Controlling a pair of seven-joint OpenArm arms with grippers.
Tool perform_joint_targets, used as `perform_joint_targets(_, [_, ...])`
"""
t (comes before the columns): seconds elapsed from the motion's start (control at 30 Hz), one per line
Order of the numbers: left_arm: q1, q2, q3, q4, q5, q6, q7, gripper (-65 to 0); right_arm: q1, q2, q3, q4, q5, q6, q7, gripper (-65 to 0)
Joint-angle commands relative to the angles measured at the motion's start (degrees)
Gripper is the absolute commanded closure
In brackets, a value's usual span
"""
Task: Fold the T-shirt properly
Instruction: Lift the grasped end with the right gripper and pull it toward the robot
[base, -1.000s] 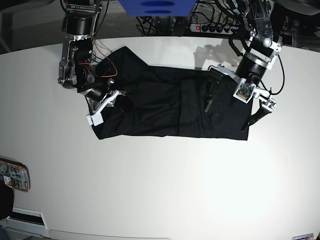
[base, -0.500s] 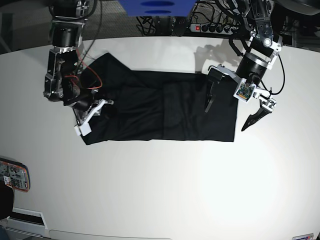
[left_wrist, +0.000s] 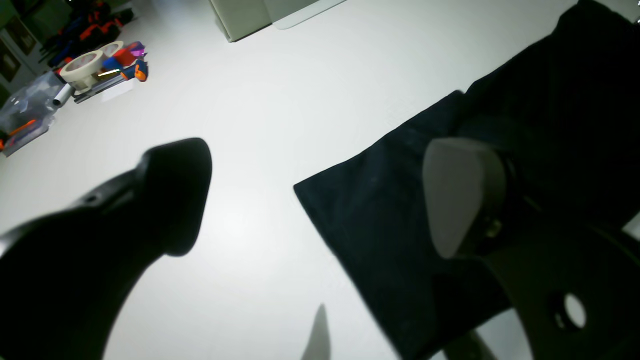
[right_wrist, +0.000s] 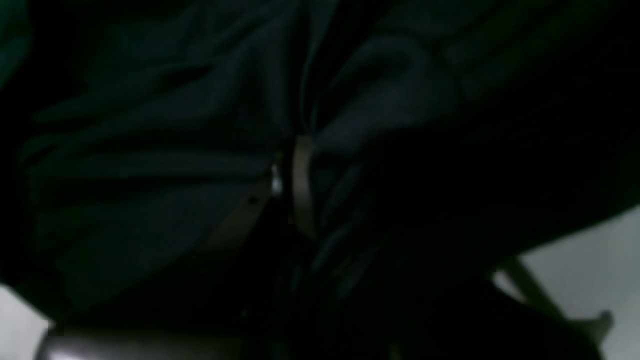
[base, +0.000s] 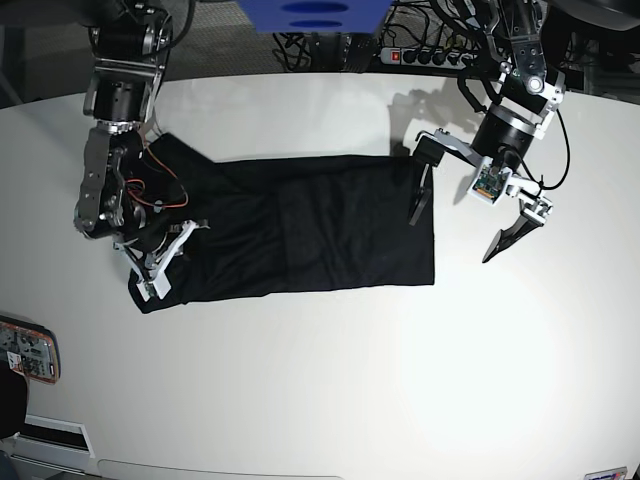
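Right tool (base: 160, 262) at centre left of the base view, pinched tight on a bunched fold of the T-shirt (base: 300, 235), seemingly to draw that end sideways and pull the cloth flat; left tool (base: 466, 222) at upper right, spread wide with nothing between its prongs, one over the shirt's edge and one over bare worktop (base: 330, 390), holding still. Soft, matte black cloth stretched as a long rectangle across mid-frame, creased and gathered at the grip, with a crisp straight corner at the free end on smooth, pale, faintly glossy worktop.

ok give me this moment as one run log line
stage: dragging folded T-shirt sideways | right gripper: shut on shirt end | left gripper: open, holds nothing, one finger over shirt edge | surface: white table
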Motion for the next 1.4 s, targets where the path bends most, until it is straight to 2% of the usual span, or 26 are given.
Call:
perform_joint_targets(0.0, [-0.2, 0.0, -0.1, 1.2, -1.2, 0.3, -1.7, -64.7, 0.2, 0.6, 0.2, -0.2, -5.4, -1.9, -3.3, 0.0])
perform_joint_targets(0.23, [-0.3, 0.0, -0.1, 1.2, -1.2, 0.3, -1.7, -64.7, 3.4, 1.6, 0.0, -0.2, -5.6, -1.9, -5.2, 0.0])
perform_joint_targets(0.47, [-0.3, 0.0, -0.1, 1.2, -1.1, 0.3, -1.7, -64.7, 7.2, 2.1, -6.7, 0.9, -6.4, -2.0, -6.0, 0.0])
perform_joint_targets(0.53, [-0.3, 0.0, -0.1, 1.2, -1.1, 0.3, -1.7, -64.7, 7.4, 1.9, -8.0, 1.8, -10.0, -2.0, -6.0, 0.0])
perform_joint_targets(0.73, [-0.3, 0.0, -0.1, 1.2, -1.1, 0.3, -1.7, -64.7, 7.3, 1.1, -8.7, 7.3, -29.5, -2.0, -7.3, 0.0])
perform_joint_targets(0.8, [-0.3, 0.0, -0.1, 1.2, -1.1, 0.3, -1.7, -64.7, 7.3, -1.1, -8.7, 9.3, -32.7, -2.0, -7.3, 0.0])
perform_joint_targets(0.87, [-0.3, 0.0, -0.1, 1.2, -1.1, 0.3, -1.7, -64.7, 7.4, -1.8, -8.7, 10.9, -35.6, -1.9, -7.4, 0.0])
perform_joint_targets(0.97, [-0.3, 0.0, 0.0, 1.2, -1.1, 0.3, -1.7, -64.7, 7.3, -2.0, -11.6, 12.6, -38.2, -1.9, -7.7, 0.0])
perform_joint_targets(1.13, [-0.3, -0.1, 0.0, 1.2, -1.1, 0.3, -1.7, -64.7, 7.3, -2.0, -14.0, 13.2, -38.6, -1.9, -8.0, 0.0])
perform_joint_targets(1.37, [-0.3, -0.1, 0.0, 1.1, -1.1, 0.3, -1.7, -64.7, 7.2, -3.1, -16.6, 17.9, -38.6, -1.9, -12.6, 0.0])
